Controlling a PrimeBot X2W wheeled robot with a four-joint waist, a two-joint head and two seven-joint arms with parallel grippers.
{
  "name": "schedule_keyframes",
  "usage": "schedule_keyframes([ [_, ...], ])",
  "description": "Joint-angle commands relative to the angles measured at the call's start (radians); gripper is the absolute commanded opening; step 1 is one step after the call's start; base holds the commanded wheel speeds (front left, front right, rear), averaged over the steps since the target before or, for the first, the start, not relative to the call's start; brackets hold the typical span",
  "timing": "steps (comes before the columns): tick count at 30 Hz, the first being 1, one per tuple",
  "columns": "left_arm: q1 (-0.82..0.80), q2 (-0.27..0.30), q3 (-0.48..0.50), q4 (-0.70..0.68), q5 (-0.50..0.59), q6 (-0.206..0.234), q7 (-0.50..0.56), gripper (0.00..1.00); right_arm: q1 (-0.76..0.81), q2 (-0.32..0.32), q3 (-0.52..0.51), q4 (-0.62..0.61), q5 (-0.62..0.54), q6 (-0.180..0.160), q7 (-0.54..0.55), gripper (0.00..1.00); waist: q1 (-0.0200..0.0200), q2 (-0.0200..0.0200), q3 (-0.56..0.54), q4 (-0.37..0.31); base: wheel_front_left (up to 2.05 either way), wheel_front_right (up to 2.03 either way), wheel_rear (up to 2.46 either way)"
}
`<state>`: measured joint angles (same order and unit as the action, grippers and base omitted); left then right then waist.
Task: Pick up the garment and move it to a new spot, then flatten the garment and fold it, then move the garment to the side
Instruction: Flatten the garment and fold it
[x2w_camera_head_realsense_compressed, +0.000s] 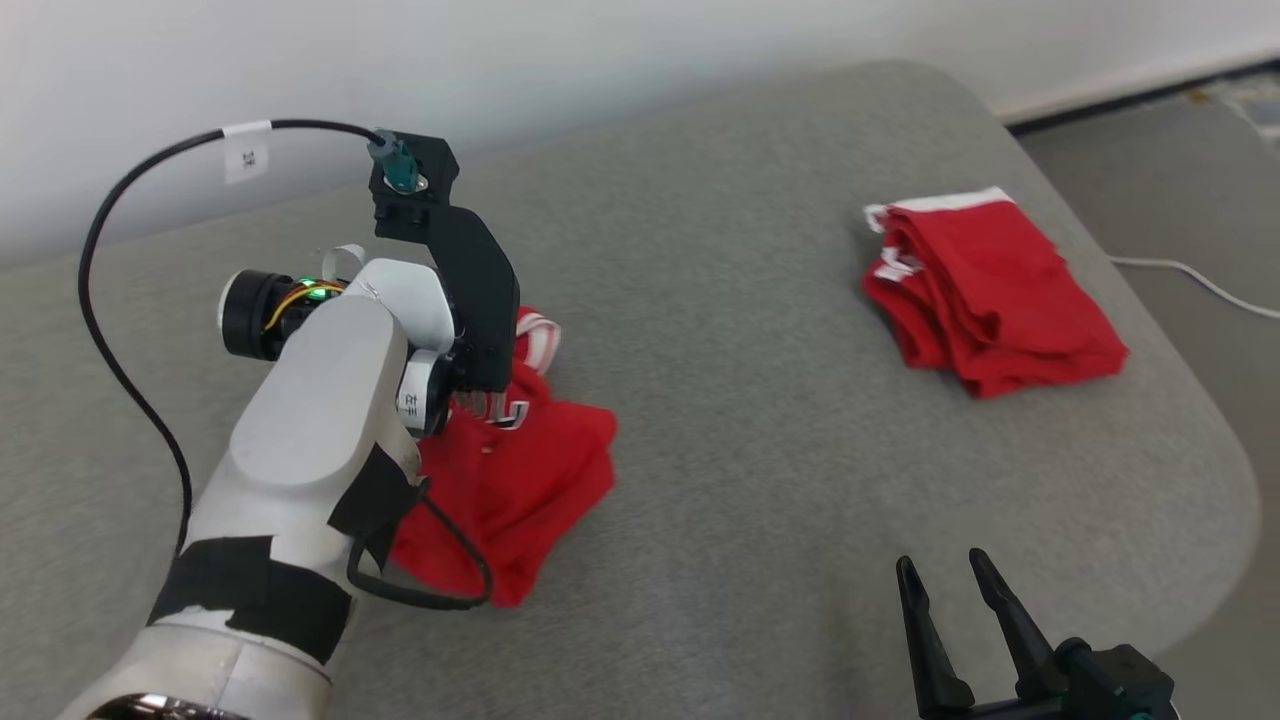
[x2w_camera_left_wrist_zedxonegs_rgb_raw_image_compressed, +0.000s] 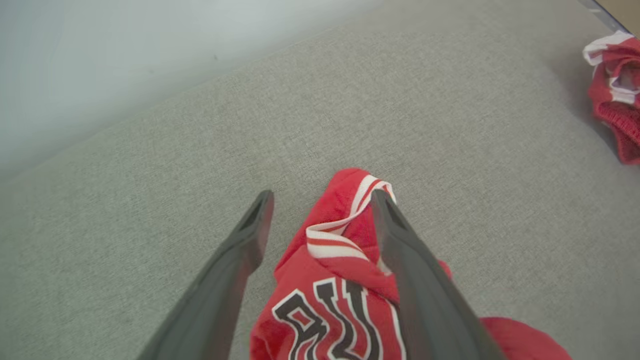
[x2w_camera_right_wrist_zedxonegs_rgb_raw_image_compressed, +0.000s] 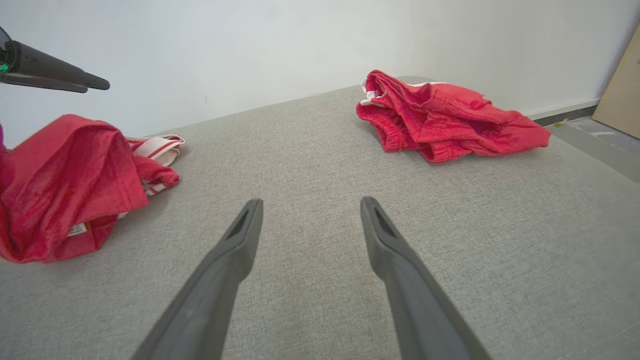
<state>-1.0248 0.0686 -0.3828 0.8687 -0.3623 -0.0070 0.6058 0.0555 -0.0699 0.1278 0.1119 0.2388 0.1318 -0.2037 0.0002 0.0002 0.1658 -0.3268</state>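
Observation:
The garment (x2w_camera_head_realsense_compressed: 520, 470) is a crumpled red jersey with black-and-white lettering and white-striped trim, lying on the left part of the grey cushion (x2w_camera_head_realsense_compressed: 750, 400). My left gripper (x2w_camera_left_wrist_zedxonegs_rgb_raw_image_compressed: 321, 200) is open and points down over the jersey (x2w_camera_left_wrist_zedxonegs_rgb_raw_image_compressed: 330, 280), its fingers (x2w_camera_left_wrist_zedxonegs_rgb_raw_image_compressed: 410, 280) straddling the striped trim. In the right wrist view the left gripper's fingertips (x2w_camera_right_wrist_zedxonegs_rgb_raw_image_compressed: 75, 77) hang a little above the jersey (x2w_camera_right_wrist_zedxonegs_rgb_raw_image_compressed: 65, 180), apart from it. My right gripper (x2w_camera_head_realsense_compressed: 940, 562) is open near the cushion's front edge, with nothing between its fingers (x2w_camera_right_wrist_zedxonegs_rgb_raw_image_compressed: 225, 265) and bare fabric ahead of it (x2w_camera_right_wrist_zedxonegs_rgb_raw_image_compressed: 311, 202).
A second red garment (x2w_camera_head_realsense_compressed: 985, 290) lies folded at the far right of the cushion, also seen in the wrist views (x2w_camera_right_wrist_zedxonegs_rgb_raw_image_compressed: 440, 117) (x2w_camera_left_wrist_zedxonegs_rgb_raw_image_compressed: 617, 95). A white wall runs behind. The cushion's rounded edge drops to the floor at right, where a white cable (x2w_camera_head_realsense_compressed: 1200, 280) lies.

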Motion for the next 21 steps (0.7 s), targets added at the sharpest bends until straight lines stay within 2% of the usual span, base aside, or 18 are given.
schedule_keyframes([
  [1, -0.020, 0.012, -0.003, 0.018, 0.003, 0.006, 0.030, 1.00, -0.016, 0.009, 0.003, 0.003, 0.007, -0.002, -0.010, 1.00, -0.0002, -0.0002, 0.127, -0.159, 0.00, 0.00, 0.00],
  [8, -0.042, 0.024, -0.045, 0.073, 0.035, 0.027, 0.146, 1.00, -0.016, 0.014, 0.004, 0.020, 0.013, -0.002, -0.026, 1.00, -0.0002, -0.0002, 0.144, -0.176, 0.00, 0.00, 0.00],
  [15, -0.039, 0.035, -0.097, 0.071, 0.082, 0.049, 0.150, 1.00, -0.036, 0.017, 0.021, 0.031, 0.017, -0.002, -0.034, 1.00, -0.0002, -0.0002, 0.139, -0.156, 0.00, 0.00, 0.00],
  [16, -0.040, 0.037, -0.102, 0.070, 0.086, 0.051, 0.143, 0.82, -0.039, 0.017, 0.024, 0.033, 0.018, -0.002, -0.035, 1.00, -0.0002, -0.0002, 0.139, -0.153, 0.00, 0.00, 0.00],
  [17, -0.041, 0.039, -0.107, 0.069, 0.091, 0.054, 0.136, 0.33, -0.044, 0.018, 0.027, 0.035, 0.017, -0.002, -0.035, 1.00, -0.0002, -0.0002, 0.138, -0.150, 0.00, 0.00, 0.00],
  [18, -0.041, 0.038, -0.112, 0.069, 0.096, 0.061, 0.128, 0.02, -0.048, 0.017, 0.028, 0.036, 0.018, -0.002, -0.035, 1.00, -0.0002, -0.0002, 0.137, -0.146, 0.00, 0.00, 0.00],
  [21, -0.038, 0.040, -0.116, 0.073, 0.100, 0.069, 0.108, 0.00, -0.055, 0.018, 0.029, 0.039, 0.017, -0.002, -0.035, 1.00, -0.0002, -0.0002, 0.136, -0.139, 0.00, 0.00, 0.00],
])
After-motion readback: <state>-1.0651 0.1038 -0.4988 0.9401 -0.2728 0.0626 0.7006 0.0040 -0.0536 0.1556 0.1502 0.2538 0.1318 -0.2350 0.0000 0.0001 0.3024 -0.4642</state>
